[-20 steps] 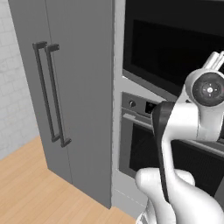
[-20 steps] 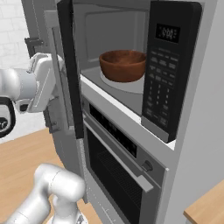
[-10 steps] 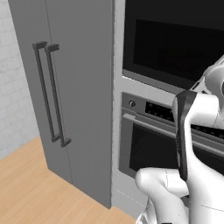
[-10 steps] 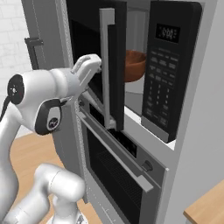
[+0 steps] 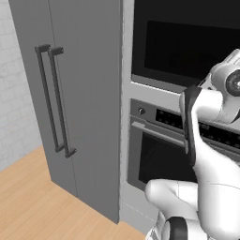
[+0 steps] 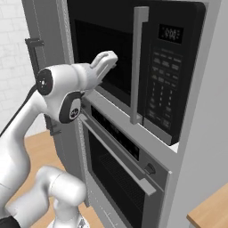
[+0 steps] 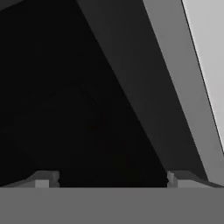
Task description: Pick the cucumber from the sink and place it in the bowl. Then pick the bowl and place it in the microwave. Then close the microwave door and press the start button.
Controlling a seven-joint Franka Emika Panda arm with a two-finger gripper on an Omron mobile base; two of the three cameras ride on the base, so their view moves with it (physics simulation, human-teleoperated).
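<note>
The microwave door (image 6: 111, 53) stands shut, its black window (image 5: 187, 42) facing out and its vertical grey handle (image 6: 140, 67) beside the keypad strip (image 6: 162, 84). My gripper (image 6: 109, 58) rests against the door's window, left of the handle. In the hand view my gripper (image 7: 111, 178) is open with nothing between its fingertips (image 7: 43, 179), which stand wide apart close to the black glass and the grey door frame (image 7: 175, 87). The bowl and the cucumber are hidden behind the shut door. The sink is out of view.
Below the microwave is the glass-fronted oven (image 6: 120, 151) with a bar handle (image 5: 154, 136). A tall grey cabinet with two vertical handles (image 5: 56, 103) stands to the left. A wooden floor (image 5: 37, 206) lies below, and a wooden counter corner (image 6: 209, 213) at the right.
The microwave door has swung from open to shut, pushed by my arm. The bowl inside, visible a second ago, is now hidden behind it.
</note>
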